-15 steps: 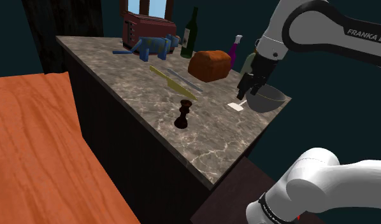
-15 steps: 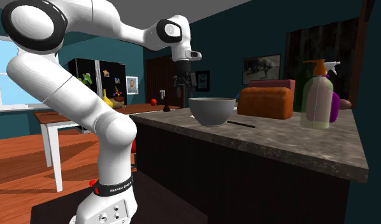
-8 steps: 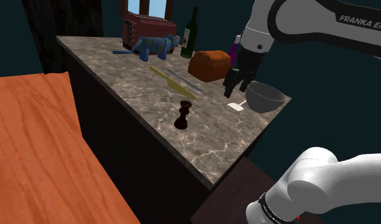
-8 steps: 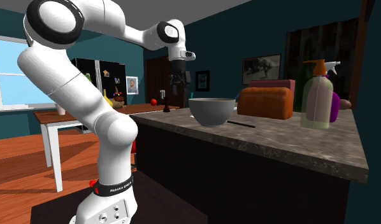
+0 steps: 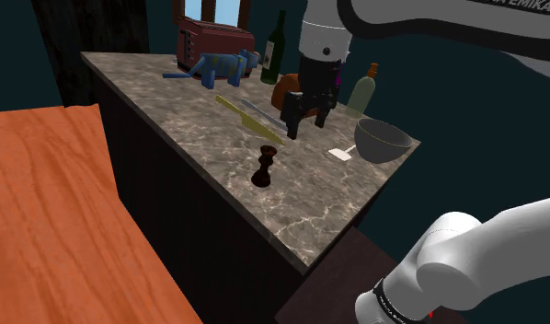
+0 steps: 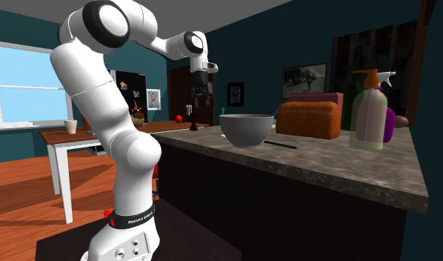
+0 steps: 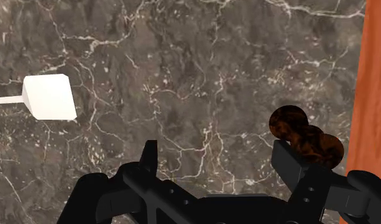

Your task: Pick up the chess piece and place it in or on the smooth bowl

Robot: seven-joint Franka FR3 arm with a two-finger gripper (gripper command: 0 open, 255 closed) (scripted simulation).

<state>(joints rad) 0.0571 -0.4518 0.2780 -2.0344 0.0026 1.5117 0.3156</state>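
The dark brown chess piece (image 5: 264, 167) stands upright on the marble counter (image 5: 310, 207), near its front edge. My gripper (image 5: 306, 127) hangs open above the counter, between the piece and the grey smooth bowl (image 5: 383, 140), and holds nothing. In the wrist view the chess piece (image 7: 305, 137) shows from above, just outside one finger (image 7: 286, 158), not between the two; my gripper (image 7: 218, 159) has only bare marble under it. In the second exterior view my gripper (image 6: 197, 102) is beyond the bowl (image 6: 247, 129), above the chess piece (image 6: 192, 123).
A white-headed utensil (image 5: 340, 153) lies beside the bowl. Behind the gripper are a bread loaf (image 5: 287, 92), a green wine bottle (image 5: 275, 51), a spray bottle (image 5: 363, 90), a yellow-green utensil (image 5: 246, 110) and a blue toy (image 5: 213, 66). An orange wooden floor (image 5: 62, 221) lies below the counter's edge.
The arm has swung from beside the bowl toward the shoulder view's left, closer to the chess piece. The fingers stayed open. Nothing on the counter moved.
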